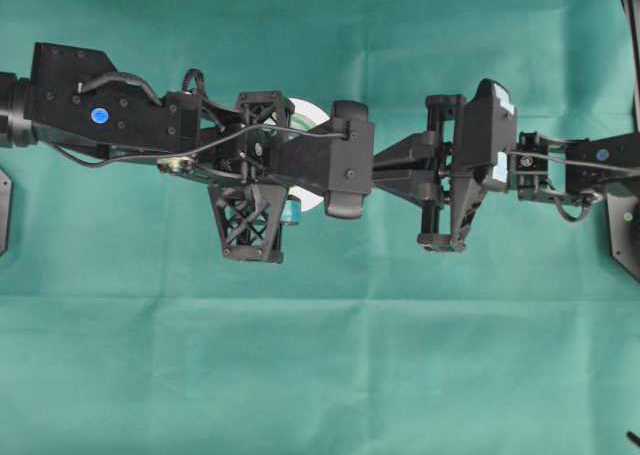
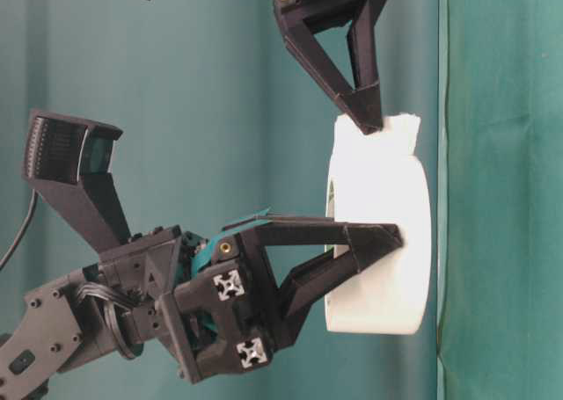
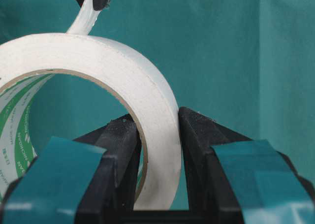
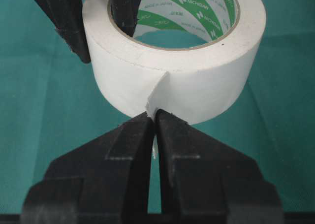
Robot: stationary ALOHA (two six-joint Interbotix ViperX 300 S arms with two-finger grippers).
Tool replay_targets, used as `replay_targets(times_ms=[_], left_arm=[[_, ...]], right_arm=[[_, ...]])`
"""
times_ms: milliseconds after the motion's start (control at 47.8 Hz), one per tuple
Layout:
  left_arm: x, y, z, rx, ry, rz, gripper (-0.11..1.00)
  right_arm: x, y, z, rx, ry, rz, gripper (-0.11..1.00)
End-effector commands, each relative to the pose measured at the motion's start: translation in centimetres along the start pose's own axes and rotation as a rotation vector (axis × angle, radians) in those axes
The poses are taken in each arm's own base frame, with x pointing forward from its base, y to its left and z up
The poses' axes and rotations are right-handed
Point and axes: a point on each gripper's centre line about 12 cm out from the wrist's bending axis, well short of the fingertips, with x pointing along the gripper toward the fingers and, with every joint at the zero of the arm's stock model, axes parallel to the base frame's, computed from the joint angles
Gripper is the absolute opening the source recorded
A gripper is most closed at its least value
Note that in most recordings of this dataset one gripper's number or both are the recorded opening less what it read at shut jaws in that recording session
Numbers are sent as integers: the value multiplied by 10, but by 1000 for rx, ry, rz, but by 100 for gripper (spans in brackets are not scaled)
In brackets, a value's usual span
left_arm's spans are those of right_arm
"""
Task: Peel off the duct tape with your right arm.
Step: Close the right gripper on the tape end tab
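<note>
The right gripper (image 4: 153, 116), pointed black fingers pinched together, clamps the loose strip (image 4: 151, 97) of the duct tape (image 4: 197, 86). The left gripper (image 3: 158, 135) grips the smooth white ring's wall above mid-table green cloth (image 1: 320, 375).

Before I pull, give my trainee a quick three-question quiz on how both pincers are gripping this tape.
1. True or false: the left pincer clamps the duct tape roll's wall, one finger inside the core.
2. What does the right pincer pinch? A) the core B) the loose strip end C) the green cloth
3. Fill in: the roll's inner core is printed ____.

Key: 1 true; 2 B; 3 green.
</note>
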Motion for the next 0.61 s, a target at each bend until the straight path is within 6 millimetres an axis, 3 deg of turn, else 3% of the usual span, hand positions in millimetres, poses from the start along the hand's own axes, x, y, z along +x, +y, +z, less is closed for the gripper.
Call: replay_targets(times_ms=[0, 126, 293, 586], left_arm=[[-28, -4, 16, 16, -88, 1, 20], [-27, -5, 16, 18, -88, 0, 20], [-27, -5, 16, 18, -88, 0, 20], [-27, -5, 15, 17, -85, -1, 20]], right_arm=[[2, 2, 15, 4, -50, 4, -9], [3, 2, 14, 6, -47, 4, -5], [7, 2, 14, 4, -44, 3, 13], [10, 2, 14, 3, -45, 2, 10]])
